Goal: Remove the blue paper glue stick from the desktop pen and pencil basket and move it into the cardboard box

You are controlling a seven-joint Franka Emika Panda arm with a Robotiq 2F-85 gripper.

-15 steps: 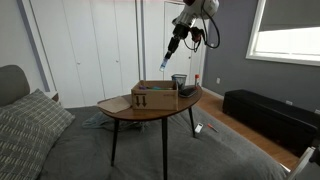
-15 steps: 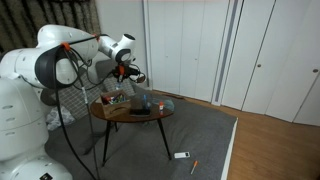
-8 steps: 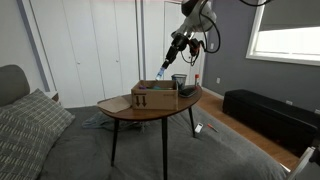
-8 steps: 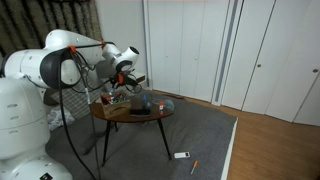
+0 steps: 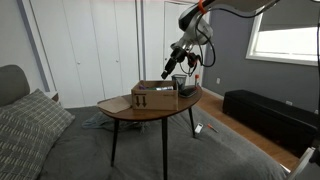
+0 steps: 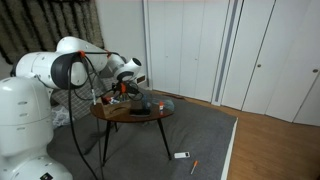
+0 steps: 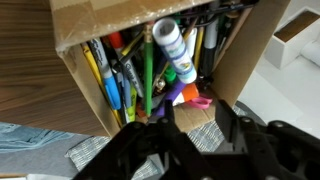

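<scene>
While the cardboard box (image 5: 153, 97) sits unmoved at the left of the table (image 5: 122, 109), the gripper (image 5: 170, 70) has sunk from well above it to just over its open top. Its fingers are opening and letting go of the blue glue stick (image 7: 175, 50), which the wrist view shows above the pens (image 7: 112, 82) inside. With the basket (image 5: 180, 81) left behind at the right, the release seems already done.

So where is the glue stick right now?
In the wrist view, the glue stick is at the mouth of the cardboard box, right of the green pen and just ahead of the gripper.
</scene>
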